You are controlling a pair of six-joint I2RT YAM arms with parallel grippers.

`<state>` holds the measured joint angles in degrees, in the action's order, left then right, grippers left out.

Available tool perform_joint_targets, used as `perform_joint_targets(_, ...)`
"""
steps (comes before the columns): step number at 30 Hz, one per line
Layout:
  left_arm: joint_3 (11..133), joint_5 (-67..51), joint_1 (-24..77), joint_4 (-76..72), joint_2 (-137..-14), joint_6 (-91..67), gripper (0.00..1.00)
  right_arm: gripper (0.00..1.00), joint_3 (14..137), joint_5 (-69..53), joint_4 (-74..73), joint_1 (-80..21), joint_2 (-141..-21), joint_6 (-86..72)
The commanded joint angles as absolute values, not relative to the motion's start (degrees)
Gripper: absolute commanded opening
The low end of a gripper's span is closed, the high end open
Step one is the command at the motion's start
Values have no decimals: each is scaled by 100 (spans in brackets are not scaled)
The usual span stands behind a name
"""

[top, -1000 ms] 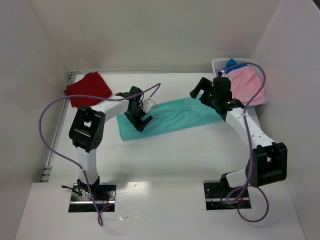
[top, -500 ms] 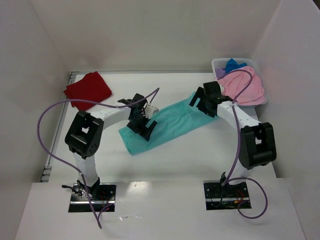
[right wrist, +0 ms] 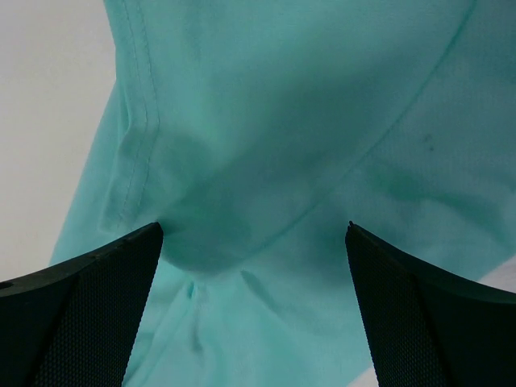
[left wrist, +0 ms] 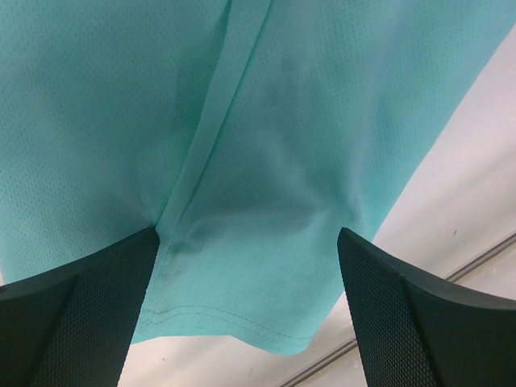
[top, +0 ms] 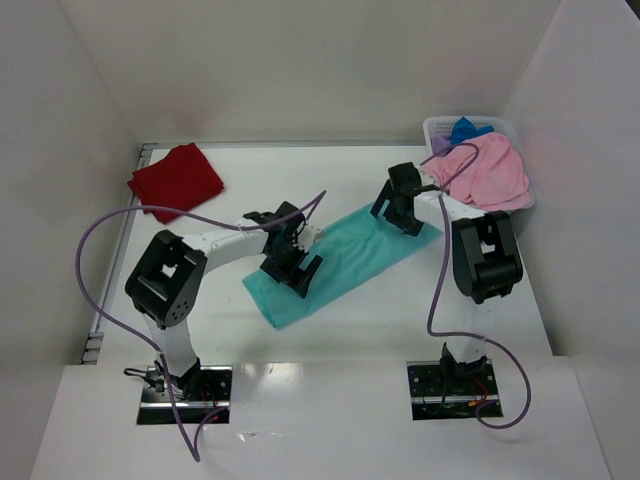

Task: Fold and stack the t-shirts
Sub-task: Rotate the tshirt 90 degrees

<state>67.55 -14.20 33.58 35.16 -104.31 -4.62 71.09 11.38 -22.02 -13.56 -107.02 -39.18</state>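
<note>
A teal t-shirt [top: 350,255], folded into a long strip, lies diagonally across the middle of the table. My left gripper [top: 290,262] stands open over its near-left end. In the left wrist view the fingertips [left wrist: 141,250] straddle the hemmed corner of the teal fabric [left wrist: 266,145]. My right gripper [top: 400,205] stands open over the far-right end, and teal cloth [right wrist: 266,121] fills its wrist view between the spread fingers [right wrist: 145,250]. Neither gripper pinches any fabric. A dark red t-shirt [top: 178,178] lies folded at the far left.
A white perforated basket [top: 432,126] stands at the far right corner, with a pink shirt [top: 490,175] draped over it and blue [top: 466,128] and purple [top: 441,145] cloth inside. White walls close in the table on three sides. Purple cables loop from both arms.
Both grippers have moved, the left one nearer and to the right, the right one down toward the table. The teal strip has turned from nearly level to more diagonal.
</note>
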Motion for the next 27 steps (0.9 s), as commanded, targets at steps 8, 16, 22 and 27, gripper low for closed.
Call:
perform_joint_targets(8,6170,-1441,3568,3700,-10196,-1222,100,100,8094,1828,-2285,-1872,-11732,-4078)
perform_joint_targets(16,6117,-1441,3621,3700,-10195,-1274,100,100,8761,1626,-2180,-2057,-12304,-4131)
perform_joint_targets(22,6179,-1564,3743,3647,-10248,-1388,100,100,9832,1354,-2232,-2232,-13032,-3877)
perform_joint_targets(27,6345,-1564,3876,3595,-10353,-1389,100,100,10791,1125,-2364,-2513,-13675,-3692)
